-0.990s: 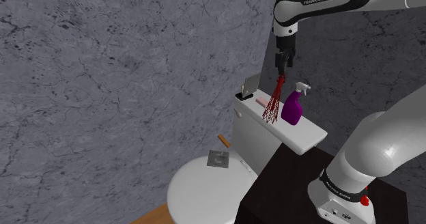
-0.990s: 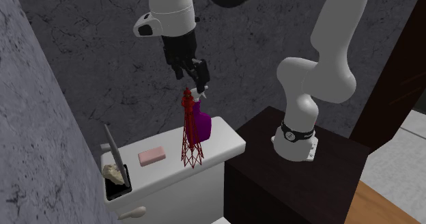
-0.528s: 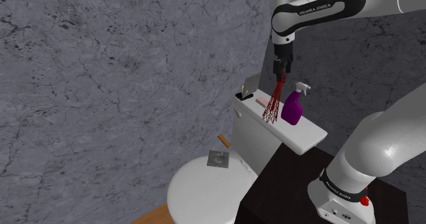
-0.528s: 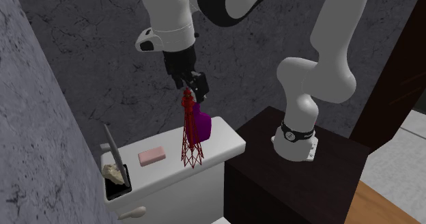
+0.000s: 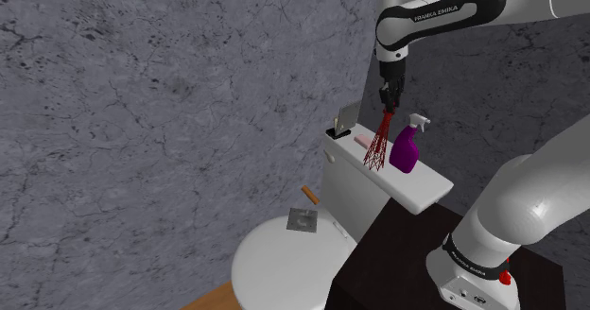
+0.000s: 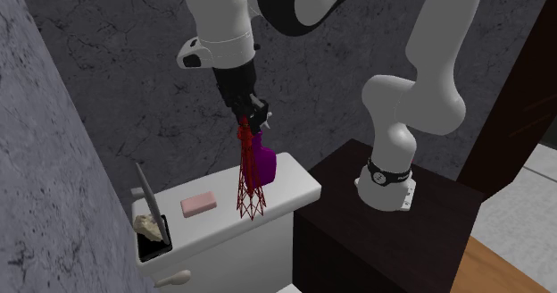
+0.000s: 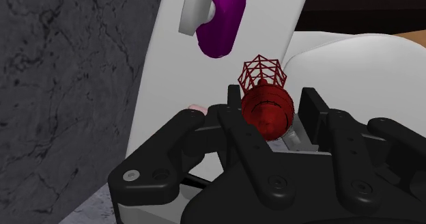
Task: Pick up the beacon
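Tool (image 6: 252, 119) narrower than half a second back: fingers now stand around the ball top of the beacon (image 6: 245, 153), at about the same height. Beacon still upright mid-lid on the tank (image 6: 299, 186), base not lifted. Purple bottle (image 6: 266, 166) just behind it on the tank, pink soap (image 6: 198, 205) further along the lid. Grey marbled wall (image 5: 142, 119) behind the tank, white seat lid (image 5: 284, 266) below it, dark stand (image 6: 357, 220) beside it.
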Controlling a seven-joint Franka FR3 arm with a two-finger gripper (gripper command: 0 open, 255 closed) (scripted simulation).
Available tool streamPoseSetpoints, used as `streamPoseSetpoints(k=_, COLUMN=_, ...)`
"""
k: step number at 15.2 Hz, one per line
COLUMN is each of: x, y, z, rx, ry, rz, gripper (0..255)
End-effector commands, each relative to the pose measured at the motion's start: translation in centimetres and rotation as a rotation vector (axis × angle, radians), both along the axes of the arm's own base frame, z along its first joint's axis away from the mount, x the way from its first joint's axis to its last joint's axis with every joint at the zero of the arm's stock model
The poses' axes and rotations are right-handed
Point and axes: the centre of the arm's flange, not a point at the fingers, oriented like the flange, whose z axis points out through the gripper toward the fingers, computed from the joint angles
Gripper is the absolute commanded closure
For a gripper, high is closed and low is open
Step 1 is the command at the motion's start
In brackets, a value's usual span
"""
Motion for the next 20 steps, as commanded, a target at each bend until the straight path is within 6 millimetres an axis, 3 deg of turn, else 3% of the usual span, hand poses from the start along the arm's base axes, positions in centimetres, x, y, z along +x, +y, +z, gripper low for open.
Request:
streamPoseSetpoints(k=1, x=0.0, y=0.0, z=0.0, rx=0.000, ry=0.001, rz=0.000, gripper=255)
streamPoseSetpoints(k=3, x=0.0, y=0.0, z=-0.1, rx=0.000, ry=0.001, rz=0.000, gripper=255)
streamPoseSetpoints(k=18, x=0.0, y=0.0, z=7.9, rx=0.000, ry=0.001, rz=0.000, gripper=255)
streamPoseSetpoints(k=20, x=0.0, y=0.0, z=7.9, rx=0.000, ry=0.001, rz=0.000, gripper=255)
